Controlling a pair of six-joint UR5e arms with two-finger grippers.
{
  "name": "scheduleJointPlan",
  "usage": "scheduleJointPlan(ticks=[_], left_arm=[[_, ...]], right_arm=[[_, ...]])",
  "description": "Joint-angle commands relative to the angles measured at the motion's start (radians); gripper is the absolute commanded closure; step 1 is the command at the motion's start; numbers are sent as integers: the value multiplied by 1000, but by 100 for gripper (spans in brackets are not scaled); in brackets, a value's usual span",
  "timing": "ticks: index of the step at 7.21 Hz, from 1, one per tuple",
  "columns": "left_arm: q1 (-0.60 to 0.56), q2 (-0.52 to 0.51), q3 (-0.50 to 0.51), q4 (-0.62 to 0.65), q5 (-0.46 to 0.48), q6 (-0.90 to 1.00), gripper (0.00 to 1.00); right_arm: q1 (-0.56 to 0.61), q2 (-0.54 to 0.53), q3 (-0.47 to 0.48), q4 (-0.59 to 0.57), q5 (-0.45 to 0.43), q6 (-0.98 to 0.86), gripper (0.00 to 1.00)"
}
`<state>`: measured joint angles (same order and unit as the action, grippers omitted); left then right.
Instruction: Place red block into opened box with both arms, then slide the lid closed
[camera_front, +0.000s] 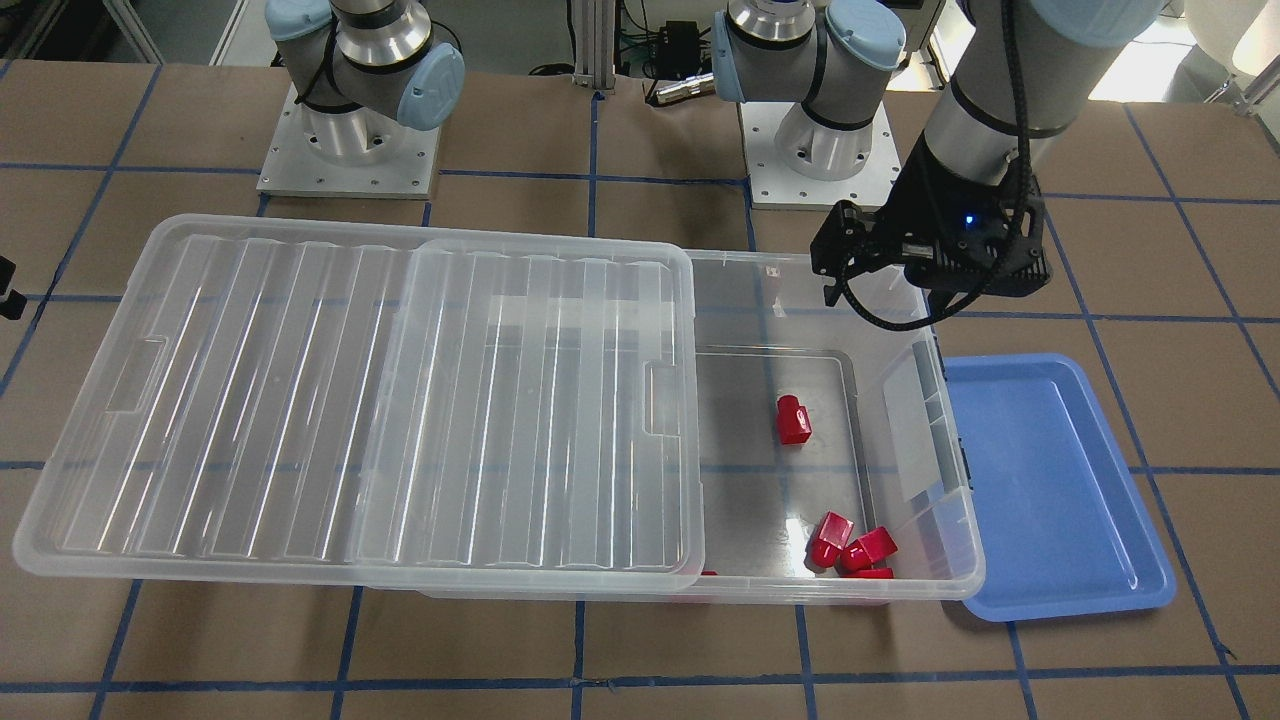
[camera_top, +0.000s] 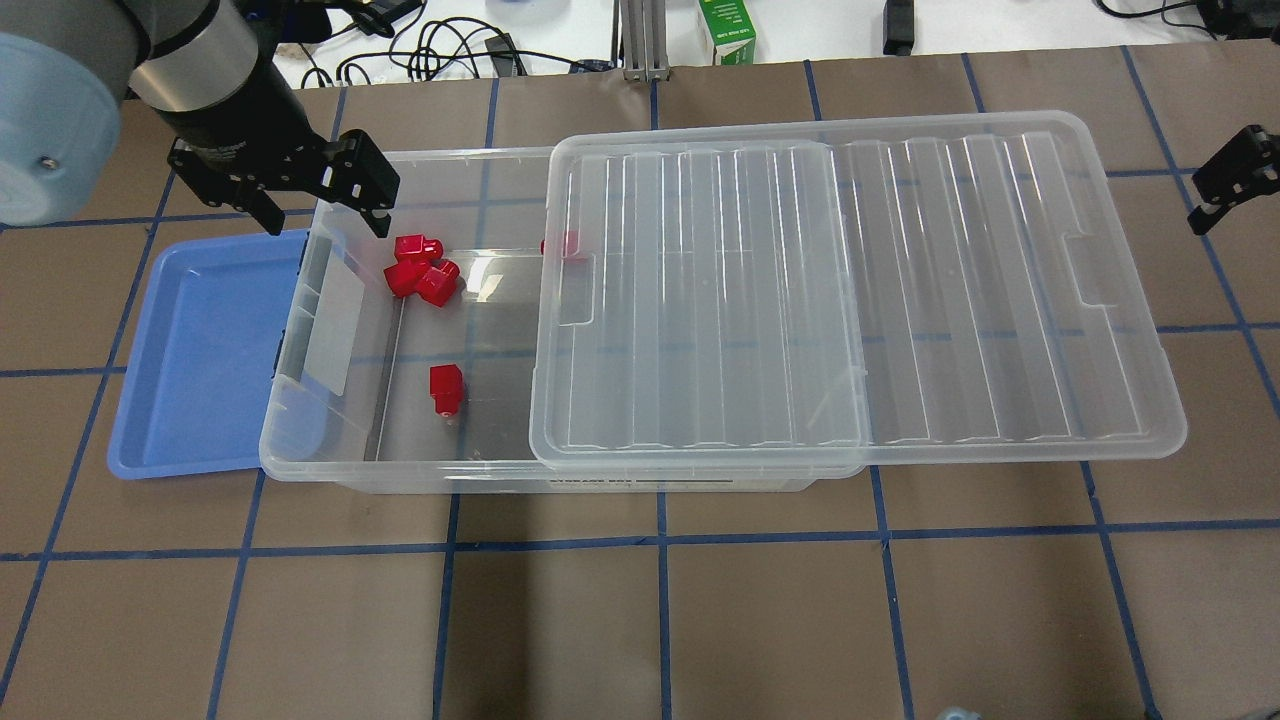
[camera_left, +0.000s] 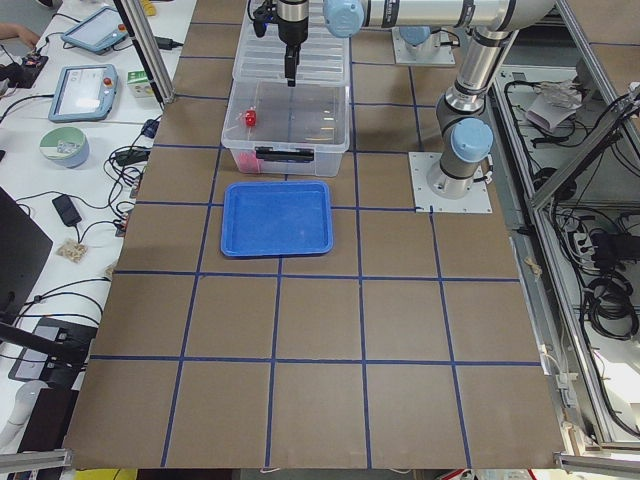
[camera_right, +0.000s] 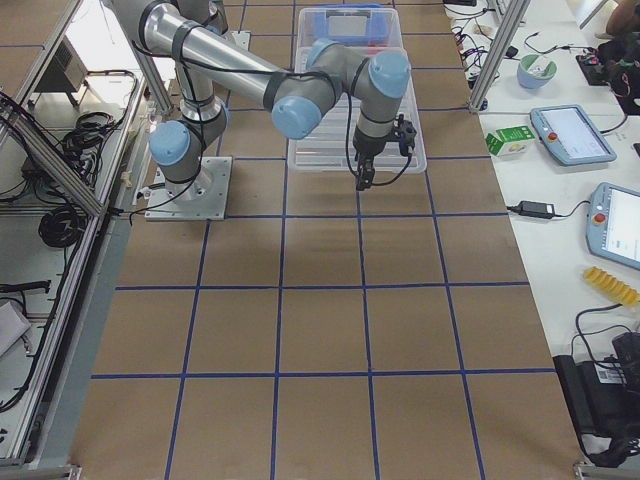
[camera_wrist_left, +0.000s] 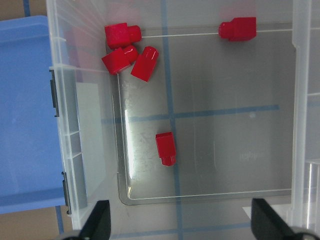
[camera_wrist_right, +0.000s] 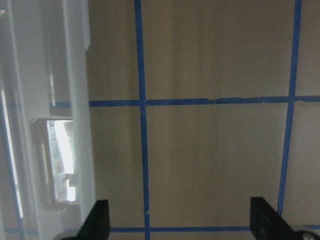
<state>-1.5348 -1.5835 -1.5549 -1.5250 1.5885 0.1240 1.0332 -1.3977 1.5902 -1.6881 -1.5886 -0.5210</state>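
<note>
The clear box (camera_top: 290, 400) lies along the table. Its ribbed lid (camera_top: 850, 290) is slid toward my right, so the box's left end is uncovered. Several red blocks lie on the box floor: one alone (camera_top: 446, 388), a cluster (camera_top: 420, 272) by the far wall, and one (camera_top: 565, 245) under the lid's edge. The left wrist view shows the lone red block (camera_wrist_left: 166, 148) below the cluster (camera_wrist_left: 125, 50). My left gripper (camera_top: 325, 222) hangs open and empty above the box's uncovered left part. Beside the lid's right end, my right gripper (camera_wrist_right: 182, 225) is open over bare table.
A shallow blue tray (camera_top: 200, 350) lies against the box's left short end, partly under its rim. Both arm bases (camera_front: 345, 150) stand at the robot's side of the table. A green carton (camera_top: 727, 30) and cables lie beyond the far edge.
</note>
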Motion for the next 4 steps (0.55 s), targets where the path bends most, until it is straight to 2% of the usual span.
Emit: scheduleJointPlan(ticks=[1, 4], left_arm=[[13, 17, -7, 5, 45, 14, 0], [1, 5, -2, 3, 10, 2, 0]], right_arm=[[-2, 16, 92, -116, -25, 4, 0], [28, 14, 99, -116, -16, 45, 0]])
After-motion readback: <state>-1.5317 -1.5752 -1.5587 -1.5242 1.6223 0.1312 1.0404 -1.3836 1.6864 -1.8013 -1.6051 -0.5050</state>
